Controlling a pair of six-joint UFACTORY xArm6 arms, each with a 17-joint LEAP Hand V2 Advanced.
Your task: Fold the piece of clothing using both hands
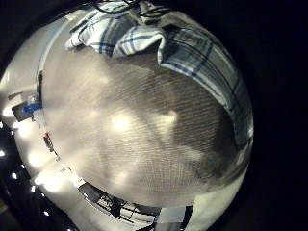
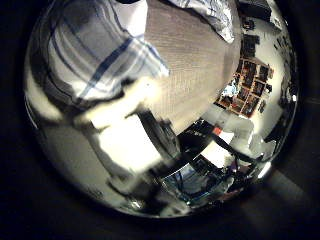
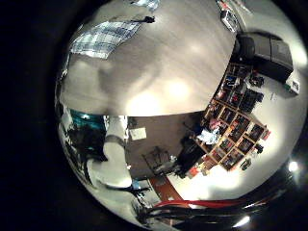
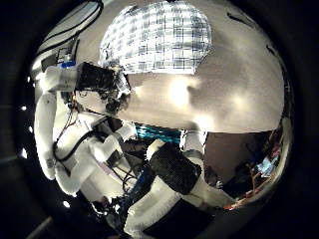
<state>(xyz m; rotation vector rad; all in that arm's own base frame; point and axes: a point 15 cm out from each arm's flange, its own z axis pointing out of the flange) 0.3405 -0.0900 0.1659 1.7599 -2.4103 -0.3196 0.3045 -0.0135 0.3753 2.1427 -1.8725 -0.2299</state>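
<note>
A checked garment (image 4: 159, 38) lies spread flat on the wooden table (image 4: 229, 90) in the right thumb side palm view. There the left hand (image 4: 100, 77) sits at the garment's near edge on its white arm (image 4: 50, 119); I cannot see whether it grips the cloth. In the left little finger side palm view the garment (image 1: 164, 43) lies rumpled beside bare table (image 1: 135, 125). In the left thumb side palm view the cloth (image 2: 90, 50) is close to the palm. In the right little finger side palm view the garment (image 3: 104, 38) is small and far from the right hand.
Bare table top (image 3: 164, 77) stretches between the right hand and the garment. Shelves with clutter (image 3: 231, 115) stand beyond the table's edge. Room furniture (image 2: 240, 85) shows past the table's far end in the left thumb side palm view.
</note>
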